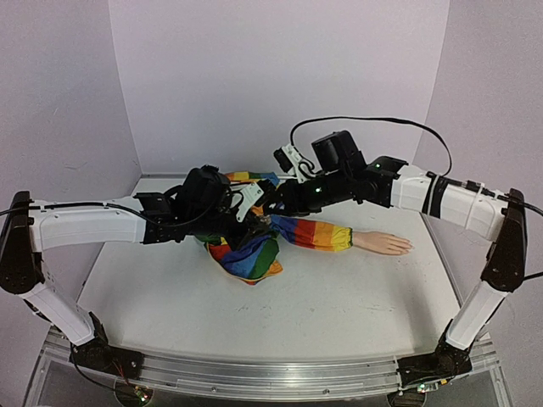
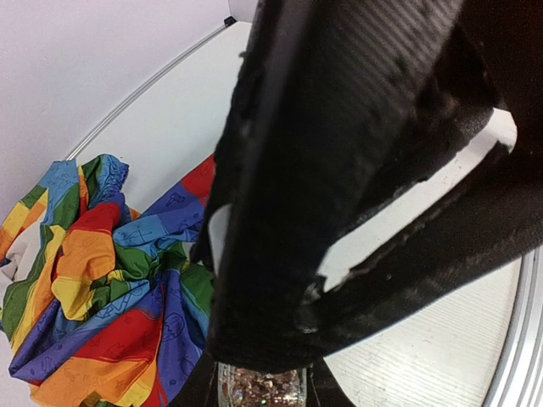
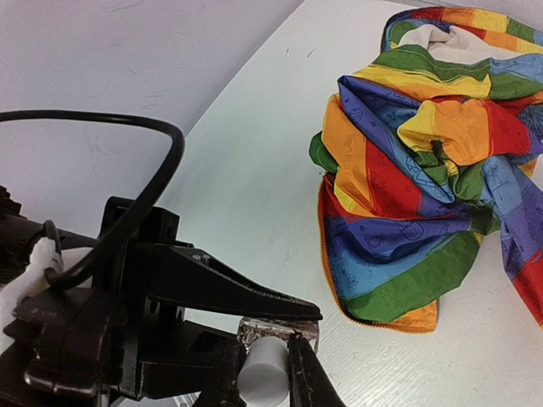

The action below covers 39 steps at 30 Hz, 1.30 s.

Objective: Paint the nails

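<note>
L arm reaches in level from left, R arm from right. Wrists meet nose to nose above bunched rainbow sleeve, mid table. L jaws clamped on glitter bottle; R jaws pinched narrow on its white cap. Nails at tip of mannequin hand, flat on table, right of jaws & well apart; too small to make out.

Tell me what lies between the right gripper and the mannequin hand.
Only the rainbow-striped sleeve, stretching from near the right gripper to the mannequin hand. The top view shows it.
</note>
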### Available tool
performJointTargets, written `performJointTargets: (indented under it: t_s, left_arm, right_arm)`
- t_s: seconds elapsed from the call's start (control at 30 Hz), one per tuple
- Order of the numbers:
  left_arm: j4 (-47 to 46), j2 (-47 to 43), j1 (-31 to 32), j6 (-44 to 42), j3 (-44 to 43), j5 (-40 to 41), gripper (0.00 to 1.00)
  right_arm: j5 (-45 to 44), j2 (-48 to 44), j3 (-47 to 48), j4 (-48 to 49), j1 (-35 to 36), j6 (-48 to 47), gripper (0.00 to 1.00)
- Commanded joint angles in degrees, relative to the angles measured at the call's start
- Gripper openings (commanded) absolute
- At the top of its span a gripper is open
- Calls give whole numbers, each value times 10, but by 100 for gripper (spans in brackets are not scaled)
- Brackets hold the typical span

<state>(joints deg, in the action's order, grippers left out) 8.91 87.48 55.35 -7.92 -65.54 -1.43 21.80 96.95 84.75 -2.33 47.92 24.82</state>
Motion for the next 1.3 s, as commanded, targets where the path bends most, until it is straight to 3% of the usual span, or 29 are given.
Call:
performJointTargets:
  t_s: [0.0, 1.27]
  left_arm:
    - [-25, -7, 4, -11, -15, -31, 0]
    - [-16, -10, 4, -11, -17, -31, 0]
  right_arm:
    - [26, -42, -9, 44, 2, -21, 0]
    - [9, -78, -31, 47, 2, -9, 0]
